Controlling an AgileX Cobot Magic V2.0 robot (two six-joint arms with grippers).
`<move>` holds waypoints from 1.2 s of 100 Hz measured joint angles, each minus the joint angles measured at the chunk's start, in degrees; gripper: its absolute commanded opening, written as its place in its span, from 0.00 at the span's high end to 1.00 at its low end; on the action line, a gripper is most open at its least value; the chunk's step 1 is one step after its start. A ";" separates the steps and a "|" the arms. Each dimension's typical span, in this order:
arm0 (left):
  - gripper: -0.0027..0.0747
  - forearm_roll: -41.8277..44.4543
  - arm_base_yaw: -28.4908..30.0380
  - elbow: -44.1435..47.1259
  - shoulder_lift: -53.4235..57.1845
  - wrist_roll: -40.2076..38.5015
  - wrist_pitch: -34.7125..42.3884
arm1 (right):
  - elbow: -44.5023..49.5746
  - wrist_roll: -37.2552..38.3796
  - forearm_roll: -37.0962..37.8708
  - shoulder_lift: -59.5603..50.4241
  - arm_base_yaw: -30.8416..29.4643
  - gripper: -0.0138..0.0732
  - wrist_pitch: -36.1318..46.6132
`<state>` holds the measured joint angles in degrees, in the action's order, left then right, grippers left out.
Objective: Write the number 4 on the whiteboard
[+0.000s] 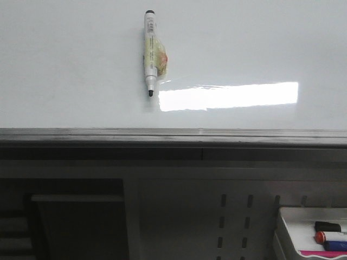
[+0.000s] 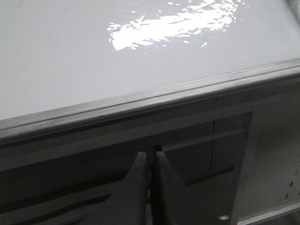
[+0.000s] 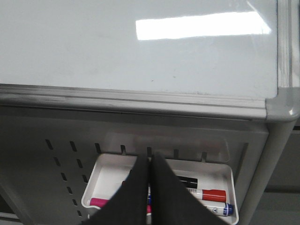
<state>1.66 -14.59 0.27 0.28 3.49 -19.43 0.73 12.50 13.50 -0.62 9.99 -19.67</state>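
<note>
Holding red and blue markers (image 3: 209,195), a white tray (image 3: 229,178) sits below the whiteboard (image 3: 93,51).

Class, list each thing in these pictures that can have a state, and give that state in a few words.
Whiteboard: blank, no number 4 written.
Marker: lying on the whiteboard, uncapped, tip towards the rail.
Left gripper: fingers shut, empty.
Right gripper: fingers shut, empty.
Tray: holding capped markers.
</note>
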 measured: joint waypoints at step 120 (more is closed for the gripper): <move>0.99 -8.61 0.00 0.00 0.00 0.00 4.16 | 0.12 0.00 2.00 0.00 0.00 0.89 19.67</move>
<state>-6.95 -14.59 0.27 0.28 3.49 -15.27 0.85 12.50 15.51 -0.62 9.99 0.00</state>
